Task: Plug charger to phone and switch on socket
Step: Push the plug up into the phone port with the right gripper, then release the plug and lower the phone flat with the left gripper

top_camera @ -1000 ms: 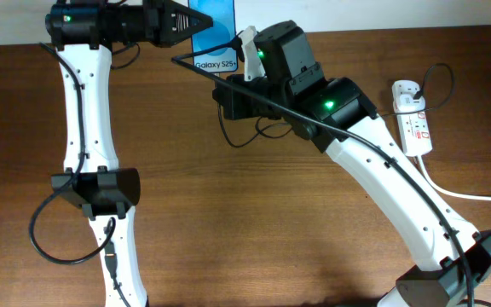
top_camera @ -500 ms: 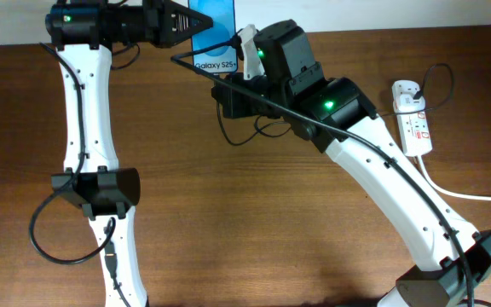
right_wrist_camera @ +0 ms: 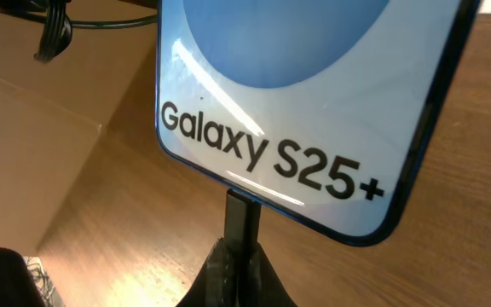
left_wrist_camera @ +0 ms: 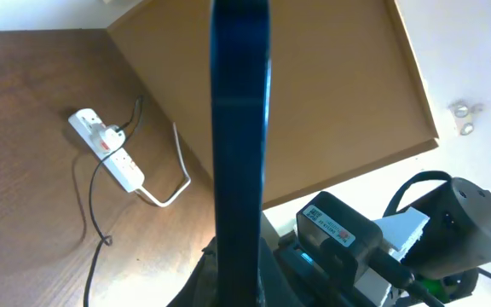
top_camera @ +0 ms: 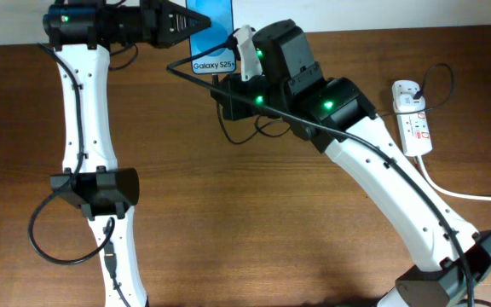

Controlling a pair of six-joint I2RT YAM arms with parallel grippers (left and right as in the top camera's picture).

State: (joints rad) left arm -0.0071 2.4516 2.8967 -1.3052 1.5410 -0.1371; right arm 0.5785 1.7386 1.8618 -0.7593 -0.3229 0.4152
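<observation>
Your left gripper [top_camera: 196, 21] is clamped on the phone [top_camera: 220, 43], holding it up off the desk [top_camera: 254, 213] near the back edge. Your right gripper [right_wrist_camera: 239, 269] is pinched on the charger [right_wrist_camera: 242, 223] at its connector tip, which meets the phone's bottom edge. Can't tell if it's seated. The socket [top_camera: 413, 119] lies far right on the desk.

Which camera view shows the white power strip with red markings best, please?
The overhead view: the white power strip lies in full view, red markings visible. The left wrist view shows it small and distant; the right wrist view misses it.
</observation>
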